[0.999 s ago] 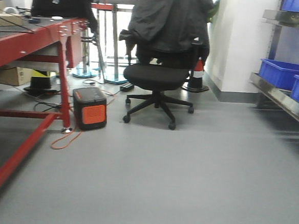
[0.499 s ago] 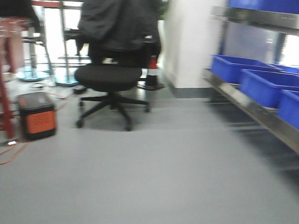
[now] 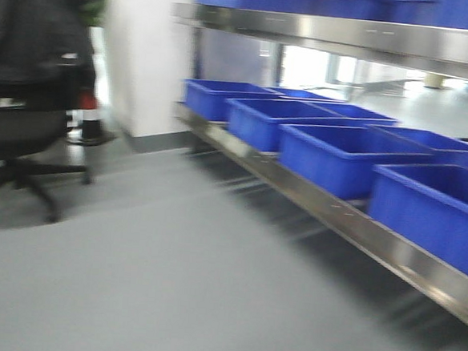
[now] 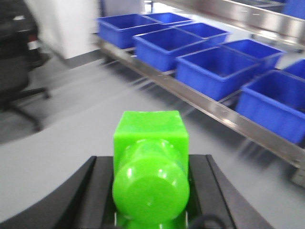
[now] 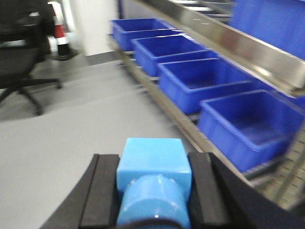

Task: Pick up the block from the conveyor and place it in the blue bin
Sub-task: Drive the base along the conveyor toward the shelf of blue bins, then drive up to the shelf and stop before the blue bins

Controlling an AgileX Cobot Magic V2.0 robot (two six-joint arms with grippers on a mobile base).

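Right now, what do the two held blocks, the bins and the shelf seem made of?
Blue block and green block: glossy moulded plastic, judging by saturated colour and soft highlights. Bins: likely matte plastic, uniform blue. Shelf: brushed metal, probably steel, with streaky reflections.

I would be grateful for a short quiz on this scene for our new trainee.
1. True or false: the left hand holds a green block.
2. The blue bins stand on: A the floor; B a steel shelf; C the chair.
3. Fill in: the right hand grips a ____ block.

Key: 1 true; 2 B; 3 blue.
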